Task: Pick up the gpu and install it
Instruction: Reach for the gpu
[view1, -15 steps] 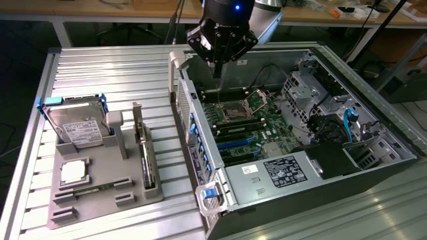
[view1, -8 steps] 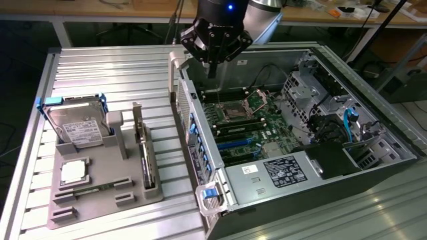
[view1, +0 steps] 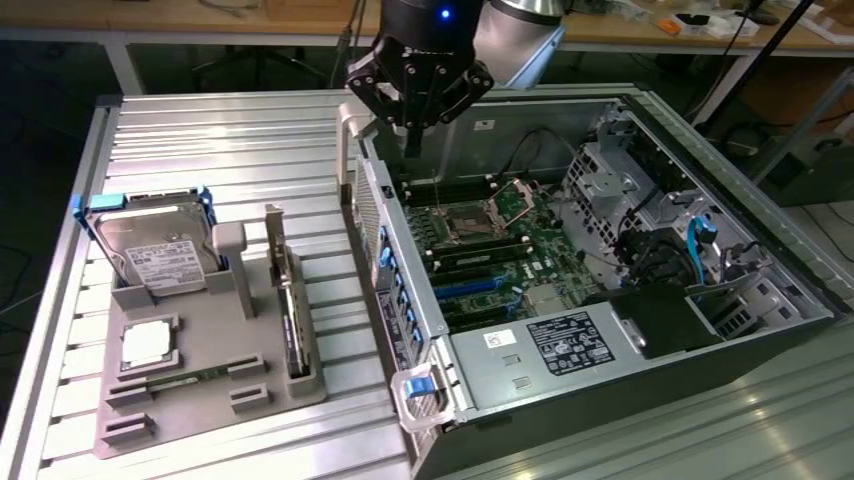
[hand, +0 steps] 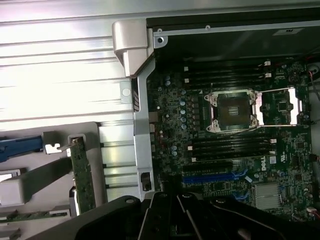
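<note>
The gpu (view1: 287, 300) is a thin card standing on its long edge in a slot of the grey holder tray (view1: 200, 410), on the exterior view's left. In the wrist view the gpu (hand: 82, 175) shows as a green board with a metal bracket at its end. My gripper (view1: 414, 138) hangs over the far end of the open computer case's near wall (view1: 400, 290), well away from the gpu. Its fingers are shut with nothing between them. The dark gripper body (hand: 175, 220) also shows in the wrist view, over the motherboard (hand: 230, 150).
A hard drive (view1: 154, 245) with a white label stands at the tray's far end. A square processor (view1: 147, 340) and a narrow memory stick (view1: 174, 378) lie flat on the tray. The open case holds an empty processor socket (hand: 232, 111), a blue slot (hand: 210, 177) and cables (view1: 694, 250).
</note>
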